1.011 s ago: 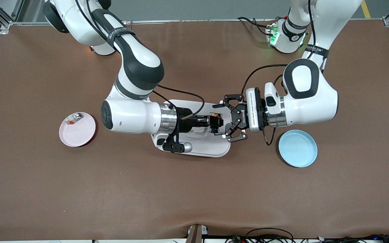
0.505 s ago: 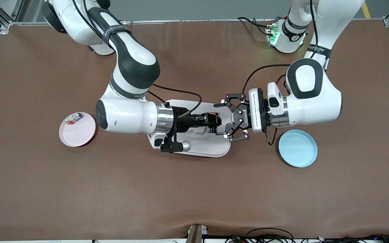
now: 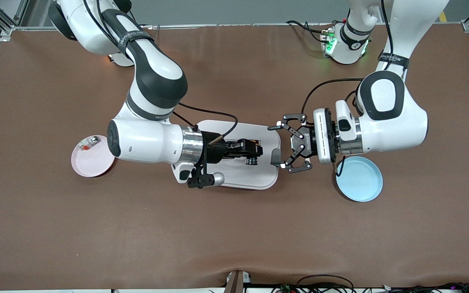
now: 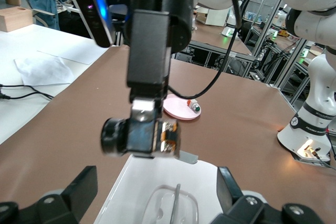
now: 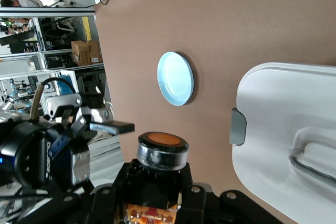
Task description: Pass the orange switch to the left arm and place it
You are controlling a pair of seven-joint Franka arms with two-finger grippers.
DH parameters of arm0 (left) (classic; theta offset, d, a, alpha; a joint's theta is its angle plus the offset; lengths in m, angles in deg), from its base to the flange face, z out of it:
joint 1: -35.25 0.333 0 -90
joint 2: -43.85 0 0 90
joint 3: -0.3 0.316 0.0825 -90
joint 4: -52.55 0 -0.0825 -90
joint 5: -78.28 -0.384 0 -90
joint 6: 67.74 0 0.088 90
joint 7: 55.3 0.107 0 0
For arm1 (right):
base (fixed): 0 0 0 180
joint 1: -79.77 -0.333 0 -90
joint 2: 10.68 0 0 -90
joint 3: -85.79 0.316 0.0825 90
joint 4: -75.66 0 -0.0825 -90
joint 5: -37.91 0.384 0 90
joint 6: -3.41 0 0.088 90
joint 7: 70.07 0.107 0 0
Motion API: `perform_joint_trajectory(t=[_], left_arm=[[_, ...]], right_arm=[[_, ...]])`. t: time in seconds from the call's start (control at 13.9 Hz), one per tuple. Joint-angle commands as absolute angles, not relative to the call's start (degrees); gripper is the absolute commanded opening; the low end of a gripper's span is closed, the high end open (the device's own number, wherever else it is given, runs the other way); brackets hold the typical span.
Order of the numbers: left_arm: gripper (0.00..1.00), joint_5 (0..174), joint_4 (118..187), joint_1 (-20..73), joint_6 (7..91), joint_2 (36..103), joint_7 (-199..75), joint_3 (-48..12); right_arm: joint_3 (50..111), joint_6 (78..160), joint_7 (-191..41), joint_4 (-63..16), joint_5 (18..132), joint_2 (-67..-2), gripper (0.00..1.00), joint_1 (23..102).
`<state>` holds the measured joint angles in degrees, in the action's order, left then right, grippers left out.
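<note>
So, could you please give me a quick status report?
Right pincer shut on orange switch, over box. Left pincer open, off box's end, facing it.

High front view — wrists share box (image 3: 259,179).

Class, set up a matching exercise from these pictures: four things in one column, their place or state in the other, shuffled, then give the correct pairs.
1. right claw
2. left claw
3. pink plate
4. blue plate

A. toward the left arm's end of the table
B. shut on the orange switch, over the box
C. open, beside the box
D. toward the right arm's end

Pairs: 1-B, 2-C, 3-D, 4-A
</note>
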<state>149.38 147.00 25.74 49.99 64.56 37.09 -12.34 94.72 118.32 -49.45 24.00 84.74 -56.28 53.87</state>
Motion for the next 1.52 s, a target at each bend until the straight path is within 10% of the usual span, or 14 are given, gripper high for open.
perform_joint_trajectory(t=[0.0,1.44], left_arm=[[1.0,149.6,147.4,24.5,51.3,63.5,36.3,-12.9],[1.0,149.5,147.2,24.7,52.1,63.6,36.1,-12.9]], right_arm=[[95.5,121.2,-45.0,25.7,84.1,-57.3,0.0,53.2],[96.3,118.9,-42.9,25.9,84.7,-56.3,0.0,53.1]])
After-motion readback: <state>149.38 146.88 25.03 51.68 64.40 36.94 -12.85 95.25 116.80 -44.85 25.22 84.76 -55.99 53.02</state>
